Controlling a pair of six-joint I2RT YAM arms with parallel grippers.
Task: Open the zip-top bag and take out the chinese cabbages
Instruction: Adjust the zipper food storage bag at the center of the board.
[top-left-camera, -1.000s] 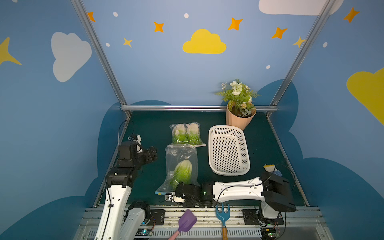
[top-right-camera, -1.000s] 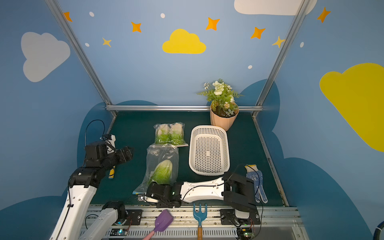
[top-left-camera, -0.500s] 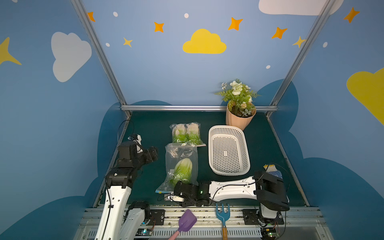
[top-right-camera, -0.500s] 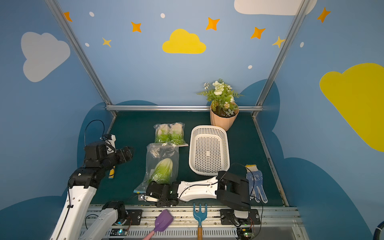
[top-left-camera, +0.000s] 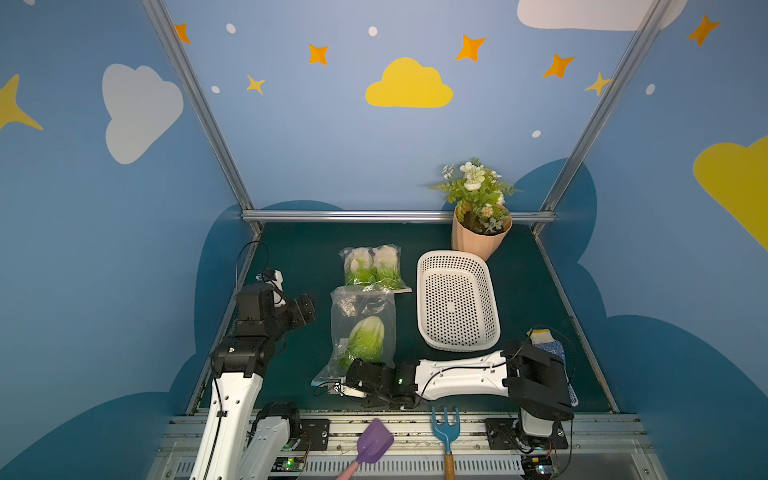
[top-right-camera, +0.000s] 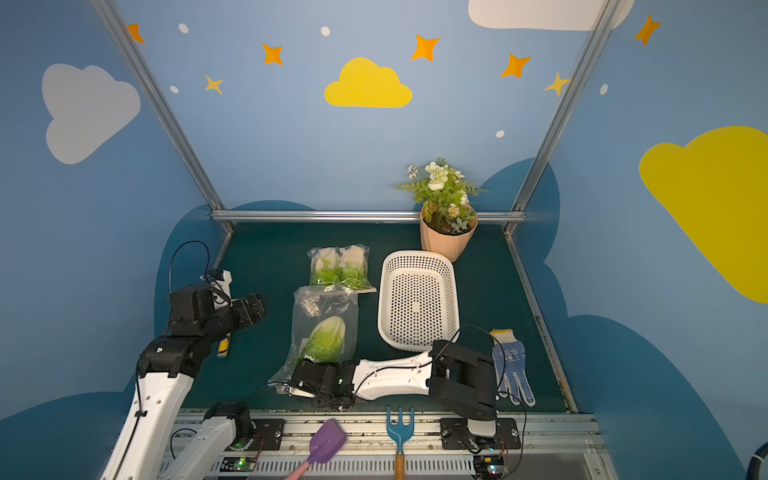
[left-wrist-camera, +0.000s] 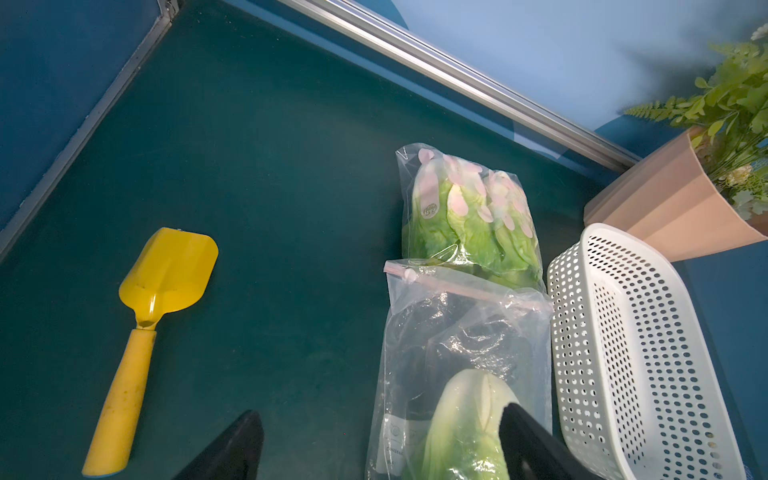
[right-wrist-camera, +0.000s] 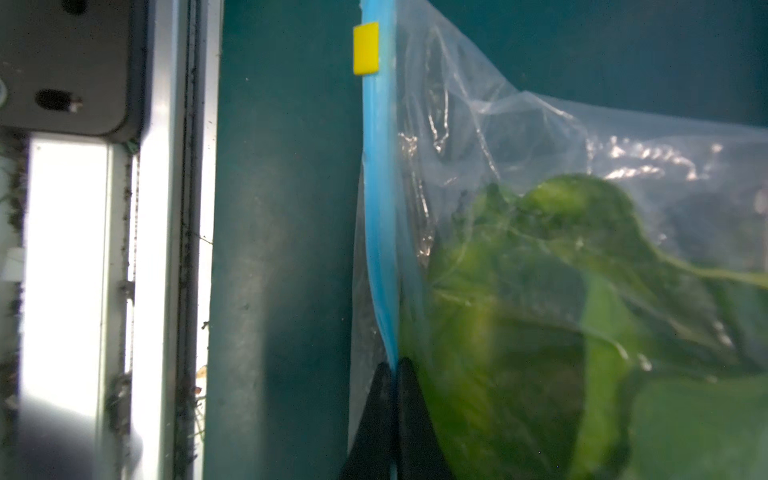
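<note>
Down at the front rail lie a purple shovel (top-left-camera: 372, 444) and a blue rake (top-left-camera: 445, 428). Just past them the right arm stretches low across the surface (top-left-camera: 299, 257), and its right end effector (right-wrist-camera: 394, 368) is pinched tight together on the blue zip strip (right-wrist-camera: 380, 208) of the zip-top bag (top-left-camera: 353, 303). A yellow slider (right-wrist-camera: 365, 49) sits at the other end of that strip. Whether the seal is parted, the wrist view does not show.

Inside the clear, wrinkled plastic lies one chinese cabbage (top-left-camera: 366, 336): oblong, crinkled bright green leaves toward the zip, a pale whitish-yellow stem end pointing toward the back. The bag lies flat on the surface, near the front and left of centre.

To the right, a white glove with blue dots (top-right-camera: 513, 365) lies beside the right arm's base. On the left, the left end effector (top-left-camera: 306, 308) hovers above the surface with its fingers spread wide, holding nothing, and a yellow shovel (left-wrist-camera: 166, 270) lies below it.

Further back, a white perforated basket (top-left-camera: 457, 299) stands just right of the bag. Beyond the bag's far end, and touching it, lies a second clear bag (top-left-camera: 372, 266) with a pink zip strip (left-wrist-camera: 457, 286), holding two more cabbages (left-wrist-camera: 469, 212) side by side, white stems toward the back wall.

At the back right stands a potted plant (top-left-camera: 478, 208) with white flowers.
</note>
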